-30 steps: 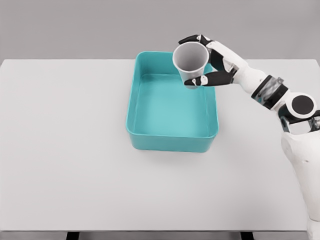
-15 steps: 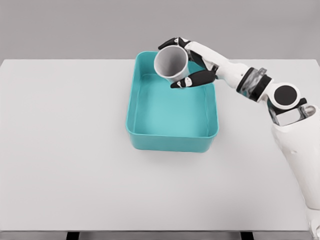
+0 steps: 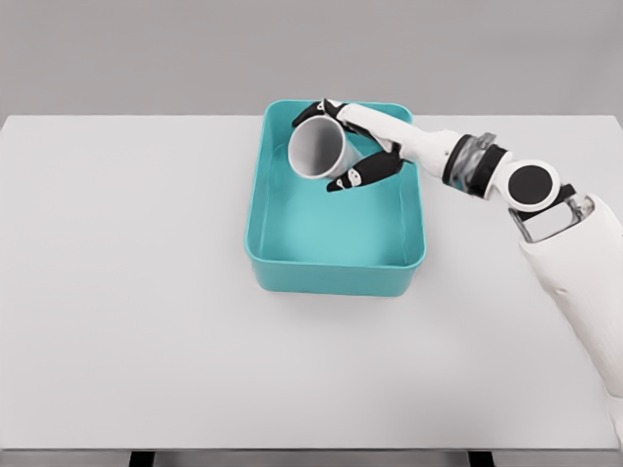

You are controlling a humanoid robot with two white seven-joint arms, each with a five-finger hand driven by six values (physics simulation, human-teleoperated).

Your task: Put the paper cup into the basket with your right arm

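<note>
One right hand [image 3: 343, 148] grips the paper cup [image 3: 316, 151], now carried further left and lower, tilted above the basket [image 3: 336, 268] interior near its far wall. Release likely follows.

The right arm [image 3: 574, 253] has smooth white shells, a black disc at the elbow and a grey ribbed wrist collar. Its hand [image 3: 360, 146] is white-backed with black fingers [image 3: 365, 173].

Plain white table [image 3: 136, 292], grey backdrop [image 3: 146, 49]
</note>
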